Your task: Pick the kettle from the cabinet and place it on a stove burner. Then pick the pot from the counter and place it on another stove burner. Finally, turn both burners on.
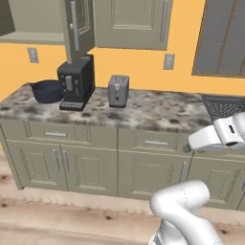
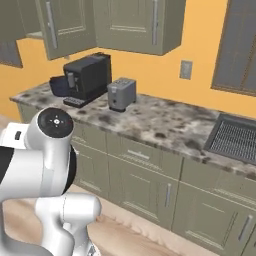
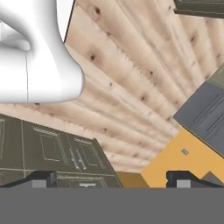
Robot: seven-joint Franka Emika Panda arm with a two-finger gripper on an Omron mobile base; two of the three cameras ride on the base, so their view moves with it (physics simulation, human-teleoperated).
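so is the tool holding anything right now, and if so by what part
Nothing is held. In the hand view the tool stands wide open, with wooden floor, cupboard fronts and orange wall beyond its tips.

pot (image 1: 46, 91) on counter (image 1: 153, 112), left of coffee machine (image 1: 75, 82) and toaster (image 1: 118, 90).

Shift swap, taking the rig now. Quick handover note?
Gripper: open, holding nothing, aimed down at the wood floor and lower cupboard fronts.
Pot: on the counter, far left, behind the coffee machine; toaster to its right.
Cabinet: door open above the coffee machine; can't see the kettle from these views.
Done: nothing visible yet.
Left: kettle to a burner, pot to another, both burners on.
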